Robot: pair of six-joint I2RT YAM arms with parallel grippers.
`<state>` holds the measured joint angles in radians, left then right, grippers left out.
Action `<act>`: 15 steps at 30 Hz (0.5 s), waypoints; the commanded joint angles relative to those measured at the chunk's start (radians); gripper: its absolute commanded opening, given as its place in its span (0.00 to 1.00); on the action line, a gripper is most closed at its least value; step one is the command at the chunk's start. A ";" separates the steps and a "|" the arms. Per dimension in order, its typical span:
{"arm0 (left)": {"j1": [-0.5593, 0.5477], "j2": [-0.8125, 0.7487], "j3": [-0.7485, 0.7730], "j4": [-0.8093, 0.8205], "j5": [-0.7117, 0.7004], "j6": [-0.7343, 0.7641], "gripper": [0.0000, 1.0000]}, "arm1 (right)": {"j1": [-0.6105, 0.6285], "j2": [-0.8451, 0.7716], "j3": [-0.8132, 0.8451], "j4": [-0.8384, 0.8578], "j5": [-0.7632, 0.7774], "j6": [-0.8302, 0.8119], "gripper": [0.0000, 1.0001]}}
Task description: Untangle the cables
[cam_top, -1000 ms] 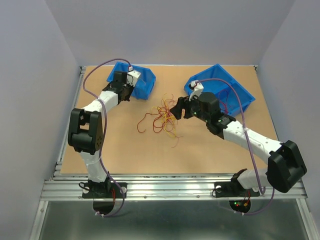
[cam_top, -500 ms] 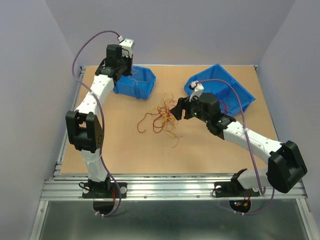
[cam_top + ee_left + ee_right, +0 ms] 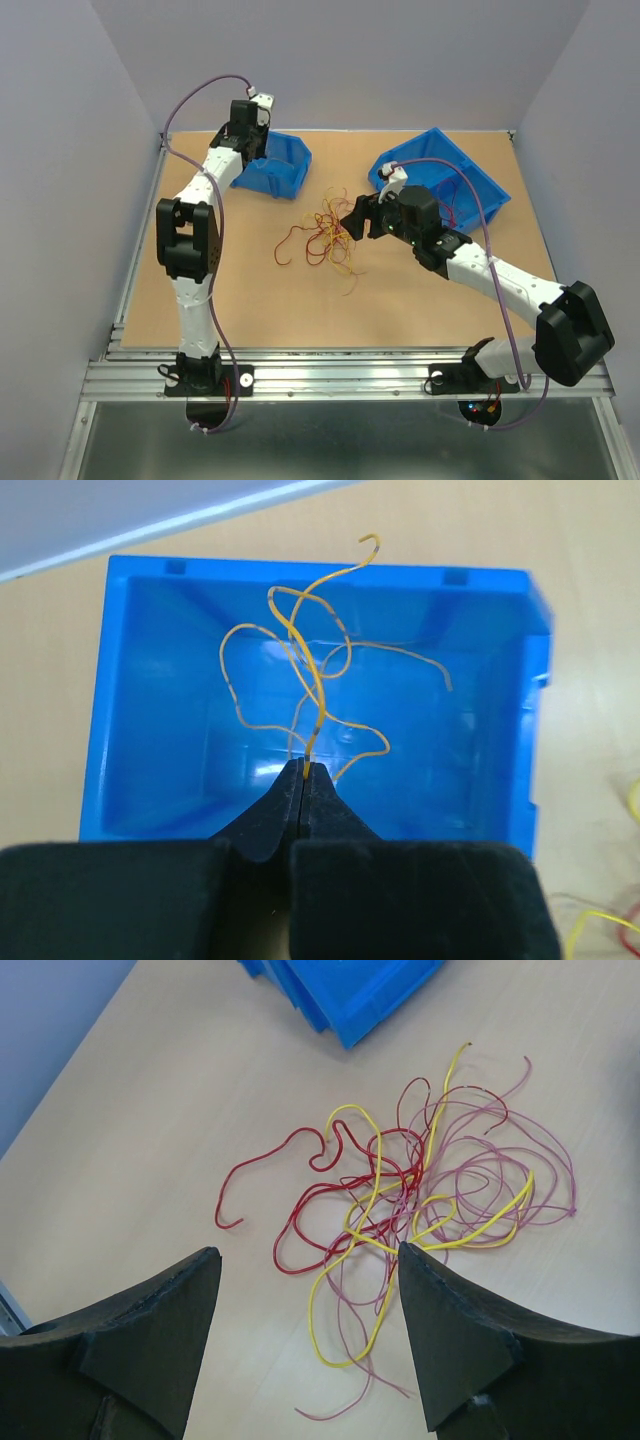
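Observation:
A tangle of thin red, yellow and pink cables (image 3: pixel 325 232) lies mid-table; in the right wrist view the same cables (image 3: pixel 420 1190) lie just beyond the fingertips. My right gripper (image 3: pixel 356 217) (image 3: pixel 310 1250) hovers open at the tangle's right edge, with nothing between its fingers. My left gripper (image 3: pixel 247 150) (image 3: pixel 303 768) is shut on one yellow-orange cable (image 3: pixel 310 670). That cable curls in loops over the inside of the left blue bin (image 3: pixel 140 680).
The left blue bin (image 3: pixel 288 165) sits at the back left. A second blue bin (image 3: pixel 475 195) sits at the back right behind the right arm, and a bin corner (image 3: pixel 350 990) shows in the right wrist view. Thick purple arm cables arc above both arms.
The left arm rose from beside the left bin and its elbow swung right; its gripper now hangs over the bin. The right arm and the tangle have not moved.

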<state>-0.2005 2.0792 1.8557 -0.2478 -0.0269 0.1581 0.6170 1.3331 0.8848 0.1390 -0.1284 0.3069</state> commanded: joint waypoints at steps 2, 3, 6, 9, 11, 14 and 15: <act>0.004 0.018 -0.044 0.119 -0.117 0.132 0.00 | 0.007 -0.020 -0.021 0.045 -0.010 -0.006 0.77; 0.003 0.022 -0.050 0.117 -0.123 0.147 0.00 | 0.007 -0.018 -0.021 0.045 -0.010 -0.006 0.77; -0.007 0.047 -0.058 0.117 -0.169 0.222 0.00 | 0.007 -0.014 -0.020 0.047 -0.010 -0.006 0.77; -0.010 0.073 -0.040 0.130 -0.188 0.283 0.05 | 0.009 -0.011 -0.018 0.047 -0.011 -0.008 0.77; -0.013 0.110 0.003 0.124 -0.206 0.311 0.10 | 0.009 -0.003 -0.017 0.047 -0.013 -0.009 0.77; -0.028 0.145 0.030 0.111 -0.211 0.363 0.20 | 0.007 0.009 -0.012 0.045 -0.022 -0.009 0.77; -0.031 0.151 0.030 0.110 -0.215 0.371 0.21 | 0.007 0.012 -0.012 0.045 -0.023 -0.009 0.77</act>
<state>-0.2108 2.2124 1.8355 -0.1539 -0.2028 0.4404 0.6170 1.3357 0.8848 0.1390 -0.1329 0.3065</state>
